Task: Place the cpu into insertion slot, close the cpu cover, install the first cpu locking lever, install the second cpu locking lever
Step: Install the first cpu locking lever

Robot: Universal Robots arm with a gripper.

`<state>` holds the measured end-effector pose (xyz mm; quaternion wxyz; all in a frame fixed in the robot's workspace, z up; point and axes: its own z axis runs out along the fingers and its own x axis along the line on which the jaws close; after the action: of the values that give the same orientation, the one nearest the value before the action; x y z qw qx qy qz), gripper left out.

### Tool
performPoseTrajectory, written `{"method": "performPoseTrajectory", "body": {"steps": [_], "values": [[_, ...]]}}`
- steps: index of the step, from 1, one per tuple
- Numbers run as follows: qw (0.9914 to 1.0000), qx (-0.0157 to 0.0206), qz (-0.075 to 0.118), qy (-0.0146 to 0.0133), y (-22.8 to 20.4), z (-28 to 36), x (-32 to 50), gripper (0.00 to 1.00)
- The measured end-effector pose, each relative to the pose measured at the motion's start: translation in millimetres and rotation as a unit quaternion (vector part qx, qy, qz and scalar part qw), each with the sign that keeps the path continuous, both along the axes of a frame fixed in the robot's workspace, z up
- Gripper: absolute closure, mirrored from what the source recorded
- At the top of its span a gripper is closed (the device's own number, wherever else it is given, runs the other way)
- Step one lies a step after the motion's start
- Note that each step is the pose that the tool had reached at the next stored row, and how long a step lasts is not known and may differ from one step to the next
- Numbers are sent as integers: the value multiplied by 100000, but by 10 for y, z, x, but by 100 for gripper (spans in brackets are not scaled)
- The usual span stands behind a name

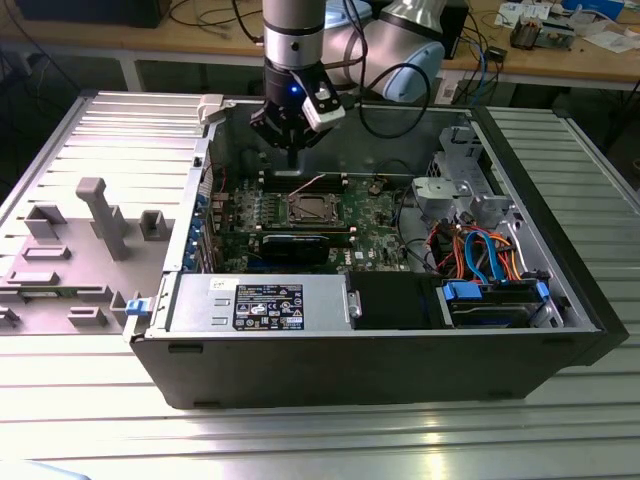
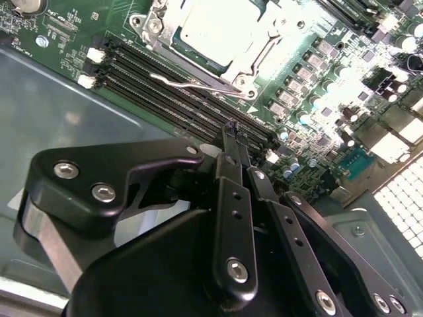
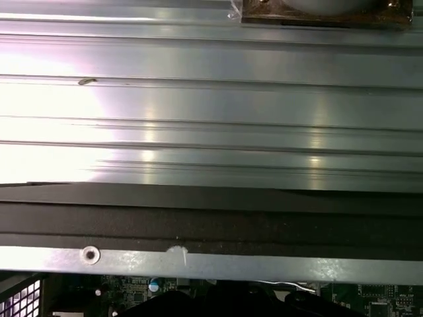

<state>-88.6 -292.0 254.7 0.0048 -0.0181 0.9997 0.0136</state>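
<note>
Cpu (image 2: 215,30) is seen seated in the insertion slot (image 1: 306,208), dull silver top, framed by the cpu cover (image 2: 259,46), mid motherboard. Gripper (image 2: 232,135) is hung above memory slots (image 2: 185,99), fingers pinched together, nothing held. Ext. view adds the case (image 1: 380,355); first wrist view, ribbed table (image 3: 211,99).

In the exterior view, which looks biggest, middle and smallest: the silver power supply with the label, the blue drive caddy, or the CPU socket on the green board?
Largest to smallest as they look:
1. Power supply
2. Blue drive caddy
3. CPU socket

The socket sits farther back, so distance shrinks it somewhat.
</note>
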Motion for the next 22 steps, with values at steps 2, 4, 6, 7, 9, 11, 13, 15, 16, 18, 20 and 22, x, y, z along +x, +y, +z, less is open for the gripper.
{"method": "performPoseTrajectory", "body": {"steps": [2,4,6,7,9,11,13,15,16,18,20,22], "values": [[100000,-4,2,3,5,-1,17,89],[100000,1,3,-1,6,-1,26,89],[100000,-1,0,1,6,-1,42,89],[100000,-3,0,2,6,-1,48,89],[100000,0,1,-3,6,-1,61,89],[100000,3,-1,-4,6,-2,70,89],[100000,4,-3,-3,6,-3,75,89],[100000,-4,4,2,6,-4,76,89],[100000,-4,4,4,5,-6,76,89],[100000,6,14,-7,-2,-11,77,89],[100000,1,5,-3,-12,-16,77,89],[100000,3,4,-2,-25,-21,77,89]]}}
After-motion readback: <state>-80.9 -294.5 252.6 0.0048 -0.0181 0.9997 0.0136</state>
